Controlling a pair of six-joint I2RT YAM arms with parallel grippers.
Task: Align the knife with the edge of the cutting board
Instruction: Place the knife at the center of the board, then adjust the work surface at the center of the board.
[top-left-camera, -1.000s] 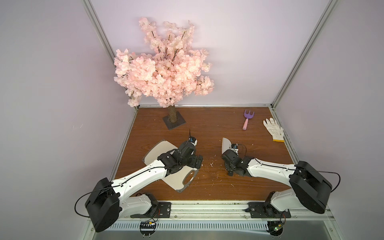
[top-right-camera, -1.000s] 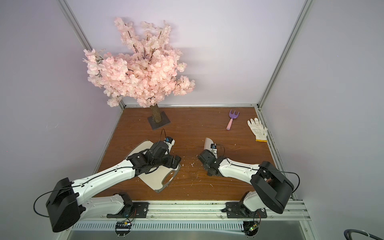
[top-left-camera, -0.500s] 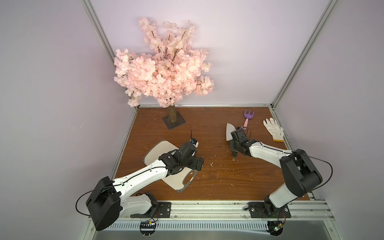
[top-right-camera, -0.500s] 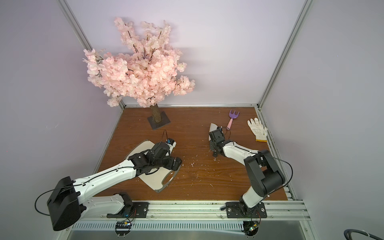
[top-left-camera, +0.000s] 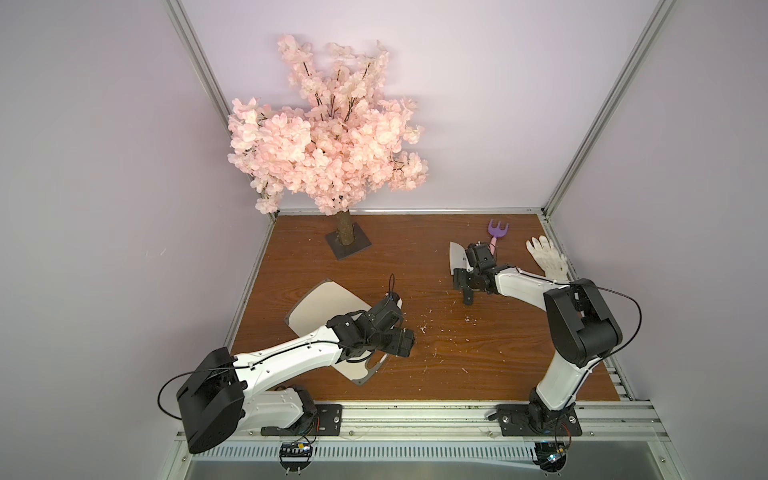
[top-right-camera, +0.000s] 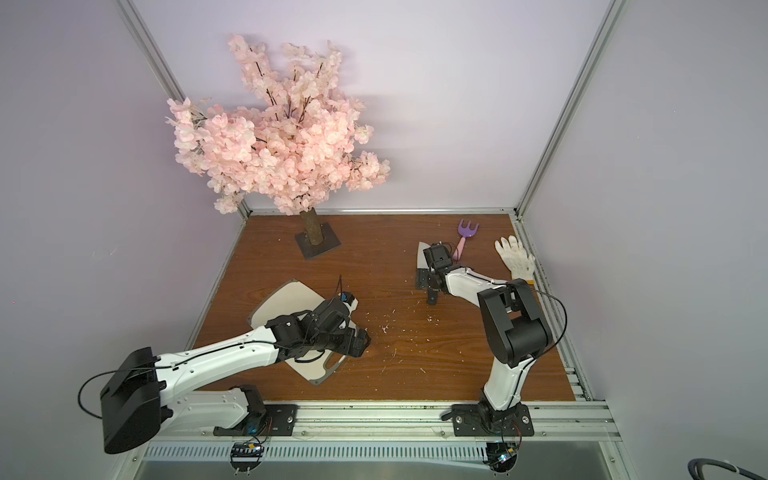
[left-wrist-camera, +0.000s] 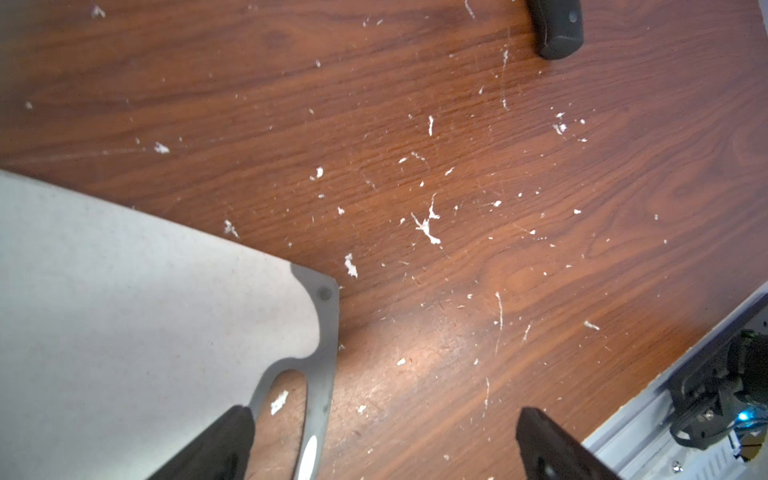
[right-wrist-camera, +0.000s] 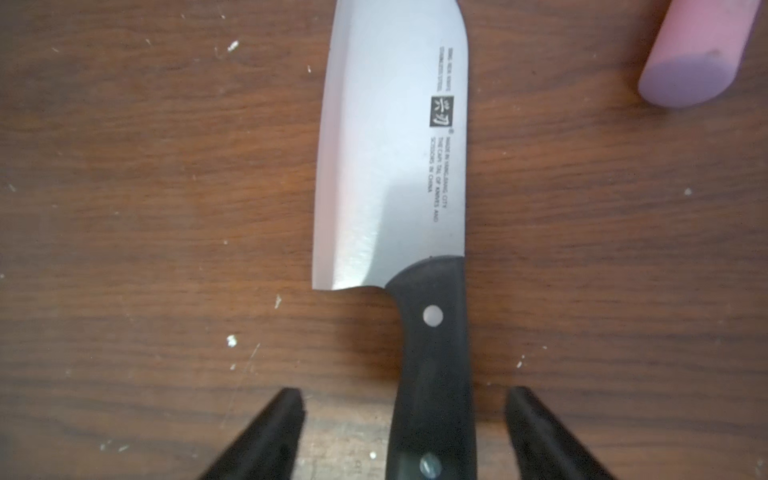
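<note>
Flat knife (right-wrist-camera: 390, 166) (black-handled) well apart from cutting board (left-wrist-camera: 124, 311).

Twin arms: the left arm (top-left-camera: 286, 357) and the right arm (top-left-camera: 519, 286) share glossy white link shells and boxy matte-black joints, a thin black cable (top-left-camera: 639, 322) arcing off each. The left gripper (left-wrist-camera: 384, 411) and right gripper (right-wrist-camera: 403, 395) end in tapered black fingers (right-wrist-camera: 266, 436).

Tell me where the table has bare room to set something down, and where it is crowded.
Free: the middle wood between the cutting board and the knife, only white crumbs there; also the far strip between the tree base and the knife. Crowded: the far right, with the right gripper open over the knife, beside the purple fork and the glove.
</note>
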